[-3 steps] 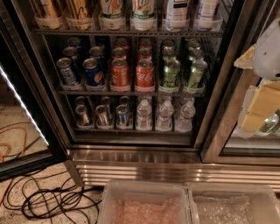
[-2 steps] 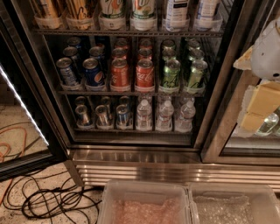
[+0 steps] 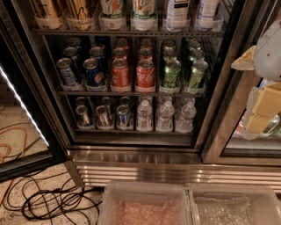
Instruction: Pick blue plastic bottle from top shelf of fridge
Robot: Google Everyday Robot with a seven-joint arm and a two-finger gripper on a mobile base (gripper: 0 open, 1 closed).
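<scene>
The fridge (image 3: 145,156) stands in front of me with its left glass door open. The top shelf (image 3: 127,32) is a dark wire rack along the top of the view. On its right part stands the blue plastic bottle (image 3: 178,12). Only its lower body shows, with a pale label and a dark text panel; its cap is cut off. A similar pale blue bottle (image 3: 207,11) stands right of it. My gripper (image 3: 260,107), white with yellowish pads, hangs at the right edge, outside the fridge, below and to the right of the bottle.
White bottles with green-red lettering (image 3: 128,11) and amber bottles (image 3: 63,12) share the top shelf. Soda cans (image 3: 131,72) fill the middle shelf; small cans and water bottles (image 3: 145,115) fill the lowest. Black and orange cables (image 3: 48,200) lie on the floor. Clear bins (image 3: 147,206) sit below.
</scene>
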